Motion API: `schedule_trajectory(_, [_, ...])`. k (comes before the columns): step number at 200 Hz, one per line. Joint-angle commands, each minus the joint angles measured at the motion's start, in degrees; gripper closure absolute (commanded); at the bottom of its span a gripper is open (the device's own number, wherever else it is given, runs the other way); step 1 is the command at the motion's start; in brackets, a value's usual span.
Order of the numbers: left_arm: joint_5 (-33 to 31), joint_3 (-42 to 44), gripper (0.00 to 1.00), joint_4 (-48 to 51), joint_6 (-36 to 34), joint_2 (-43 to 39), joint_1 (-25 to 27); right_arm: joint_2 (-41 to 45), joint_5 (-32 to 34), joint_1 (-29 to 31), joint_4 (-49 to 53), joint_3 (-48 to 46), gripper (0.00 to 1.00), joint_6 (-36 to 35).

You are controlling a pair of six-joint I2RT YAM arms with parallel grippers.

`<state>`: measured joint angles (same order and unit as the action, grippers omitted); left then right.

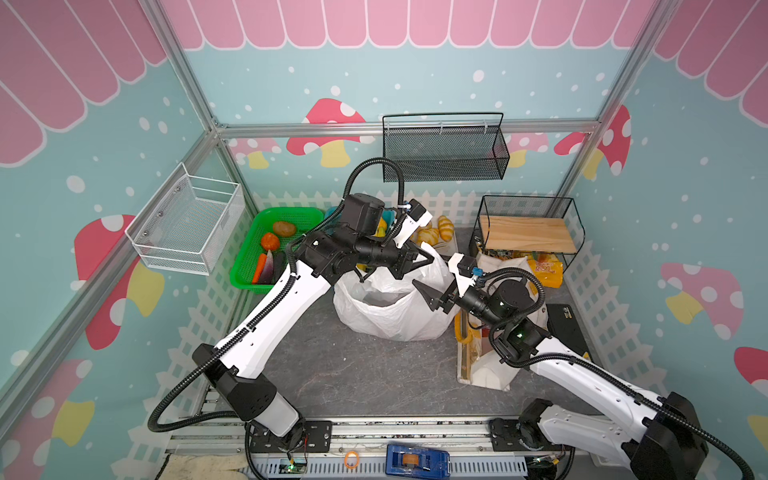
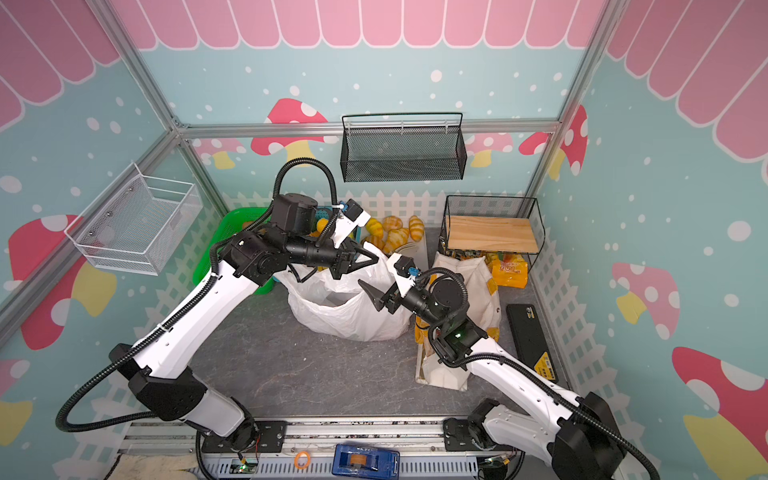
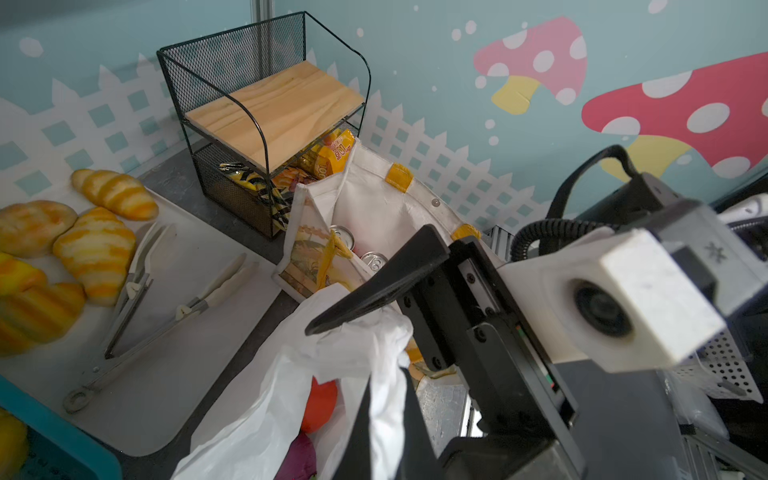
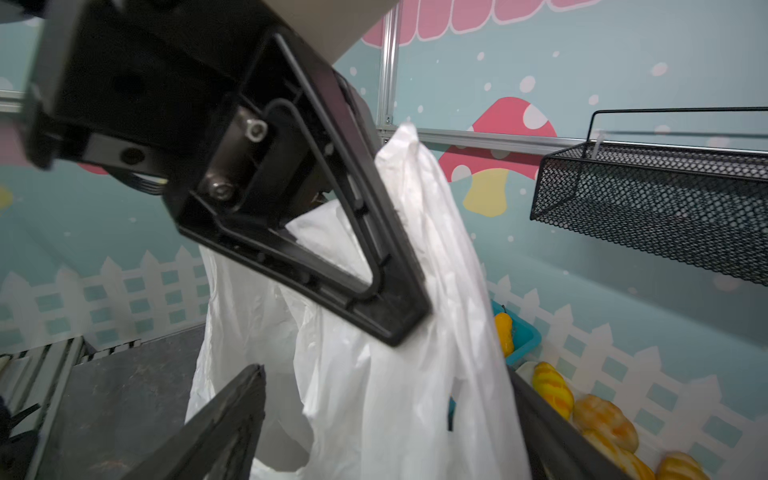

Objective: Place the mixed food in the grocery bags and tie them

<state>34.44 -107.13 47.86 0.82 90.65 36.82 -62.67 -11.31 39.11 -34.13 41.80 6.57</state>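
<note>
Left gripper point(image 1: 430, 259) is pinched tight on the handle of the white plastic bag point(image 1: 386, 309) mid-table. Right gripper point(image 1: 424, 296) sits at the bag's 3 o'clock, jaws wide apart, bag plastic between them. Tomato point(image 3: 320, 399) and purple onion point(image 3: 300, 455) are inside. Two soda cans point(image 3: 345, 237) are in the tote point(image 3: 386, 208), also at 3 o'clock.

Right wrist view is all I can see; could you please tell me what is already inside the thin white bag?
Observer: The left wrist view shows a red tomato and a purple onion inside the plastic bag.
Operator: Thank you; and where are the drinks, please?
Observer: Two soda cans show their tops inside the white tote, right beside that bag.
</note>
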Motion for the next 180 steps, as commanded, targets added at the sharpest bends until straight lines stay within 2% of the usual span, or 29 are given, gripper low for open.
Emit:
schedule_trajectory(1, [-1.89,-0.45,1.0,-1.71,6.34,-2.14,0.29,-2.89,14.09,2.2,-5.46,1.1,0.17,-0.05])
schedule_trajectory(27, [-2.72,-0.55,1.0,-1.58,11.17,-3.41,0.25,-7.63,23.38,4.35,-7.67,4.25,0.22,1.45])
schedule_trajectory(52, [-3.42,-0.45,1.0,-1.58,15.11,-4.84,0.01,-11.64,32.81,5.0,-9.26,4.76,0.38,5.57])
schedule_trajectory(62, [-2.86,-0.49,1.0,-1.63,16.54,-5.11,-0.1,-13.42,35.7,5.1,-8.88,4.92,0.42,7.21])
schedule_trajectory(81, [-2.19,-0.51,1.0,-1.71,18.27,-5.73,-0.65,-16.5,37.57,5.1,-7.6,4.11,0.5,9.03])
schedule_trajectory(118, [-1.92,0.74,1.0,-2.38,19.66,-6.2,-2.38,-17.8,34.93,5.1,-6.7,-1.09,0.57,9.76])
schedule_trajectory(146, [-2.16,1.55,1.0,-2.57,19.12,-5.67,-2.71,-13.99,31.46,5.09,-7.61,-2.58,0.56,6.45])
schedule_trajectory(180, [-2.19,2.1,1.0,-2.92,18.91,-5.0,-2.79,-9.94,24.22,5.1,-10.54,-2.18,0.34,4.41])
